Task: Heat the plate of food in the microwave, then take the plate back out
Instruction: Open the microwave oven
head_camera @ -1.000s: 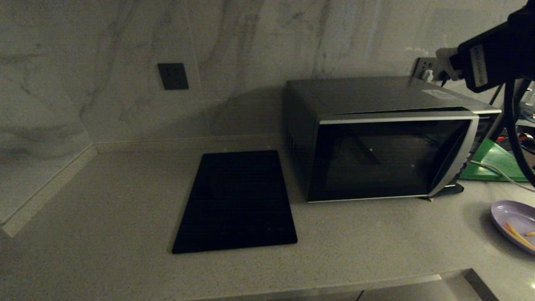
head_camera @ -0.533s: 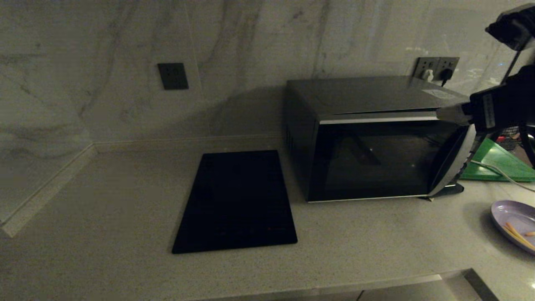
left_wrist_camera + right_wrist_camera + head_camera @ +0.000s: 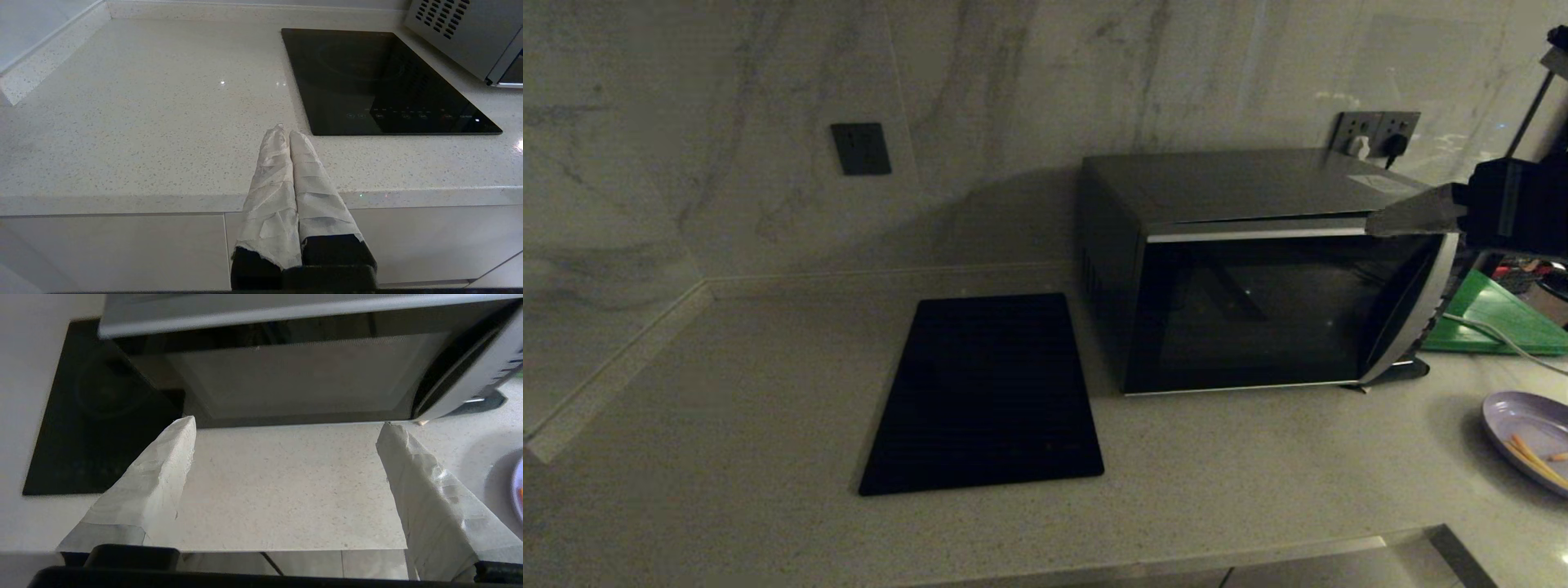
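The black-and-silver microwave [image 3: 1274,302] stands on the counter, its dark glass door toward me; whether the door is fully closed I cannot tell. My right gripper [image 3: 1376,224] hovers at the door's top right corner, above the curved silver strip. In the right wrist view this gripper [image 3: 288,422] is open wide with only bare counter between its taped fingers [image 3: 163,469], and the microwave [image 3: 294,371] lies just ahead. The lavender plate [image 3: 1531,437] with orange-tan sticks sits at the far right of the counter, apart from both grippers. My left gripper [image 3: 284,131] is shut and empty near the counter's front edge.
A flat black cooktop [image 3: 988,392] lies left of the microwave. A green board [image 3: 1494,318] and a white cable [image 3: 1490,335] lie behind the plate, right of the microwave. Wall sockets [image 3: 1376,131] sit above its back right corner. The counter's front edge [image 3: 1176,559] runs below.
My right arm has come down from above the microwave's back right corner to the level of the door's top right corner. Plate, microwave and left arm have not moved.
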### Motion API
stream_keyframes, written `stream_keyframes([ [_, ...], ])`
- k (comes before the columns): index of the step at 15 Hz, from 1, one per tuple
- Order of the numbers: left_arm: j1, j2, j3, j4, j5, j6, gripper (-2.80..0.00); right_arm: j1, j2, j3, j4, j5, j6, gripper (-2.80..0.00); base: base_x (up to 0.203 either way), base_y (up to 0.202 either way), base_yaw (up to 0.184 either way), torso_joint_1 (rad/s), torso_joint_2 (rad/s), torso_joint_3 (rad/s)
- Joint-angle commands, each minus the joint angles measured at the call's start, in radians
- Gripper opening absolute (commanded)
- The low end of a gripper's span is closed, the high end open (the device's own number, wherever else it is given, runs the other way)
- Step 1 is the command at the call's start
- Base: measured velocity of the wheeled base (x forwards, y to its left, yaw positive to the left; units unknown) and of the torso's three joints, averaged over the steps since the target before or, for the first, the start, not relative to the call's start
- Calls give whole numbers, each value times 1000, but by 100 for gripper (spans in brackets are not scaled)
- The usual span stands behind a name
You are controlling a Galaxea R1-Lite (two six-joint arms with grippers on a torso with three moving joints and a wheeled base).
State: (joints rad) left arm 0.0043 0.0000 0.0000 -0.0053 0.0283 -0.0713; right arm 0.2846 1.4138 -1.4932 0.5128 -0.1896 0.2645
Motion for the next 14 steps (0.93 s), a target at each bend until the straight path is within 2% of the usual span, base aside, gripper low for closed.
stream_keyframes([
  [1,0,2,0,-1,1,-1,-280,-45,13,-4,2,-17,6,0,0,0,0,0,0,0],
  [2,0,2,0,-1,1,-1,-280,-62,21,-4,-1,-38,14,-280,0,0,0,0,0,0],
  [4,0,2,0,-1,1,-1,-280,-108,35,-10,-5,-30,19,-280,0,0,0,0,0,0],
  [6,0,2,0,-1,1,-1,-280,-159,97,-72,-3,-27,27,-280,0,0,0,0,0,0],
  [9,0,2,0,-1,1,-1,-280,-241,228,-243,20,-27,106,-280,0,0,0,0,0,0],
  [12,0,2,0,-1,1,-1,-280,-281,349,-391,47,-28,228,-280,0,0,0,0,0,0],
  [14,0,2,0,-1,1,-1,-280,-294,418,-462,50,-30,256,-280,0,0,0,0,0,0],
])
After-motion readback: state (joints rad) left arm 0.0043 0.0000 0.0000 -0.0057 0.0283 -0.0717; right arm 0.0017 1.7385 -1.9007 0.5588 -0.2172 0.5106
